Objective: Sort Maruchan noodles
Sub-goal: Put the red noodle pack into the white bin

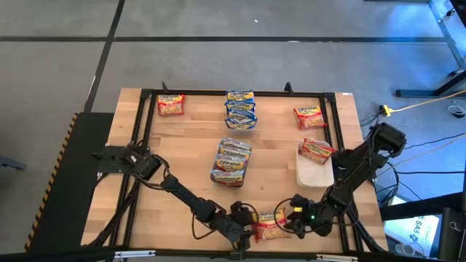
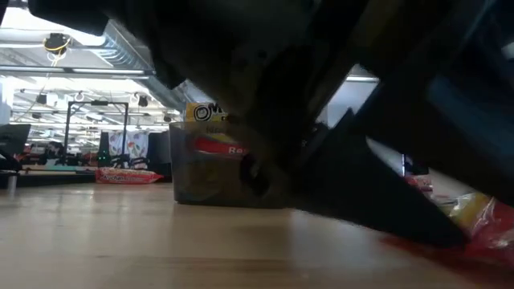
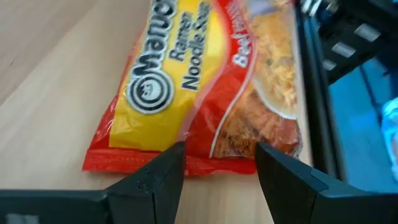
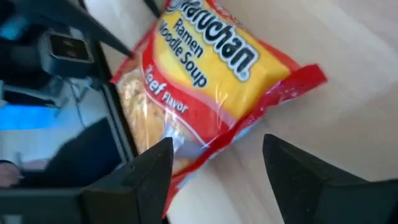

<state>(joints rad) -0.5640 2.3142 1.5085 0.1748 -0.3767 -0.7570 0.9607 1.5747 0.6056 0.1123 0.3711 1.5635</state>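
A red and yellow Maruchan noodles packet (image 1: pixel 271 224) lies flat on the wood table by its near edge, between my two grippers. My left gripper (image 3: pixel 221 168) comes at it from the table's left. It is open, and the packet's crimped end (image 3: pixel 186 163) lies between its fingertips. My right gripper (image 4: pixel 217 158) comes from the right, also open, astride the packet's other end (image 4: pixel 233 134). I cannot tell whether any finger touches the packet. In the low view the dark grippers hide most of the packet (image 2: pixel 482 218).
Blue-labelled packets (image 1: pixel 240 109) are stacked at the far middle. A tub of packets (image 1: pixel 231 160) stands mid-table. Red packets lie far left (image 1: pixel 171 105), far right (image 1: pixel 309 116) and on a pale tray (image 1: pixel 314 173). A black frame rail (image 3: pixel 317 93) runs just on the near side of the packet.
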